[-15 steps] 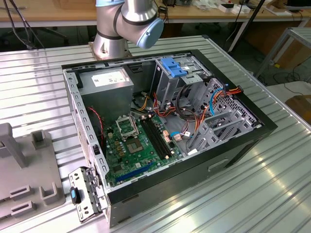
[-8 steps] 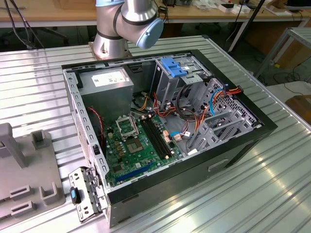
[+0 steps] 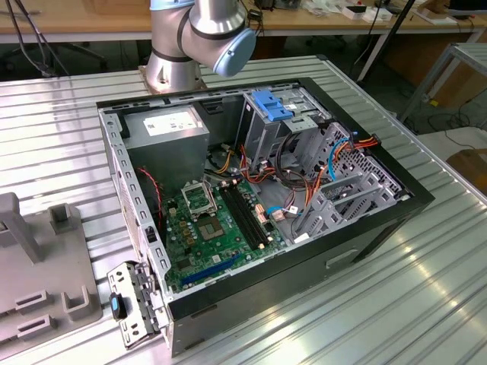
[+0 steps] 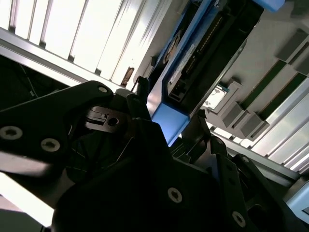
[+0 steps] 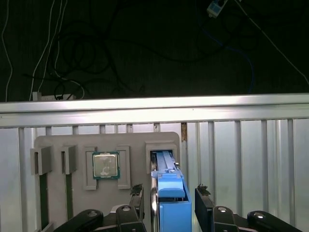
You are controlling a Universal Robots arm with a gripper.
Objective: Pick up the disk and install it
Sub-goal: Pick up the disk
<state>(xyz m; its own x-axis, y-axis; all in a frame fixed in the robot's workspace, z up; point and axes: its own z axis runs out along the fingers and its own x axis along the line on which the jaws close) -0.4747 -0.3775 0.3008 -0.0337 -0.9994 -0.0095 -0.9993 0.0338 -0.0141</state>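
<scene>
The gripper stands open astride the disk. In the first wrist view its two black fingers flank the blue carrier rail, with a narrow gap on each side, so nothing is clamped. The disk stands on edge in a slot of a grey fixture; in the second wrist view its blue rail runs between the fingers. A processor chip lies in a recess just beside that slot. The fixture rests on a ribbed metal table. In the exterior view, the open computer case lies on this table, a blue latch atop its silver drive cage.
</scene>
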